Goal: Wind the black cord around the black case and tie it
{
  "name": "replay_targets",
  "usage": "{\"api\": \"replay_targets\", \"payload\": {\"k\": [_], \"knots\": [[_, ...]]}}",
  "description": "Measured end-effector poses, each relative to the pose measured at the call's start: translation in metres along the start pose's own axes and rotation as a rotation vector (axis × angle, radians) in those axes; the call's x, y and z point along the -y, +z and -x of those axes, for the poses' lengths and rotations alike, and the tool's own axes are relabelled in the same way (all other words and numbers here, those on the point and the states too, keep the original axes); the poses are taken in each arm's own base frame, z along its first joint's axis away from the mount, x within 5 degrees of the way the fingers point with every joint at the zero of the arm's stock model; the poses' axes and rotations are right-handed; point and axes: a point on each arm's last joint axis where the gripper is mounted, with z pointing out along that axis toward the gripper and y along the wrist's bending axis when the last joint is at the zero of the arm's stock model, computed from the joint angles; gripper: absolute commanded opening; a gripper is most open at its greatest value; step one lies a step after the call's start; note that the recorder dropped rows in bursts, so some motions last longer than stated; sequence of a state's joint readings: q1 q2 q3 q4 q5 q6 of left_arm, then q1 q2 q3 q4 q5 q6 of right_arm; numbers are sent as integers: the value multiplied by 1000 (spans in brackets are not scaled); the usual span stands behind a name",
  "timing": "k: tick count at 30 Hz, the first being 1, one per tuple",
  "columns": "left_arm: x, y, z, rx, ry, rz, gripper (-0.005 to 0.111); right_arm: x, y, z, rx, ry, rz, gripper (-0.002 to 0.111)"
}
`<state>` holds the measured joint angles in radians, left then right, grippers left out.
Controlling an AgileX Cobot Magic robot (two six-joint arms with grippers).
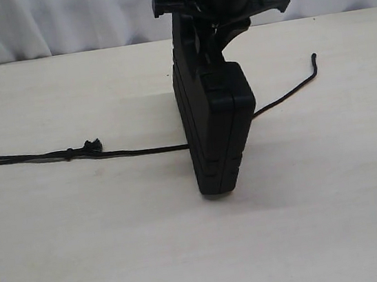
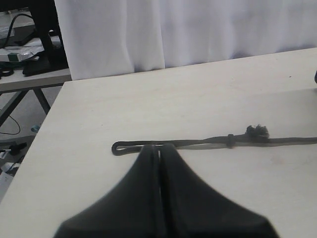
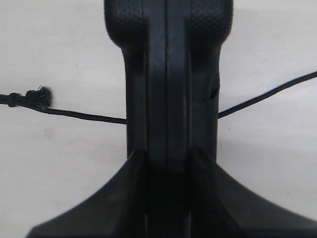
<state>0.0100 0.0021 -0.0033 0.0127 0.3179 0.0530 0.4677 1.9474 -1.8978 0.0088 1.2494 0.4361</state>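
Observation:
The black case (image 1: 218, 130) stands on one narrow edge in the middle of the table. My right gripper (image 1: 203, 54) comes down from above and is shut on its upper edge. In the right wrist view the case (image 3: 168, 74) fills the gap between the fingers of that gripper (image 3: 167, 153). The black cord (image 1: 141, 151) runs along the table from the left edge, passes under or behind the case and ends at the right. My left gripper (image 2: 159, 148) is out of the exterior view. Its jaws are shut on nothing, well above the table.
The pale table (image 1: 85, 252) ends at a white curtain (image 1: 54, 19) at the back. In the left wrist view the table's side edge (image 2: 44, 129) drops off, with a cluttered bench (image 2: 25, 54) beyond it. The cord's free end (image 1: 313, 58) curls up at the right.

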Motion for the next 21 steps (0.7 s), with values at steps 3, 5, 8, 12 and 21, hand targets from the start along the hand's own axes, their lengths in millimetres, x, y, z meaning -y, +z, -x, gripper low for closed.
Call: {"api": "replay_targets", "payload": {"k": [3,5,8,12,21], "knots": [[0,0,0,2,8,3,0,1,0,0,4,-3,-8,4],[-1,0,2,25,18,7,0,1,0,0,4,-5,-8,4],[0,-1,14,152,-32,0,0,1,0,0,4,-7,-8,4],[-3,-6,33,377,-146,1,0,1,0,0,3,-14,-8,4],[-10,-25,62,765,-587,-113,0,1,0,0,3,-30,-8,4]]}}
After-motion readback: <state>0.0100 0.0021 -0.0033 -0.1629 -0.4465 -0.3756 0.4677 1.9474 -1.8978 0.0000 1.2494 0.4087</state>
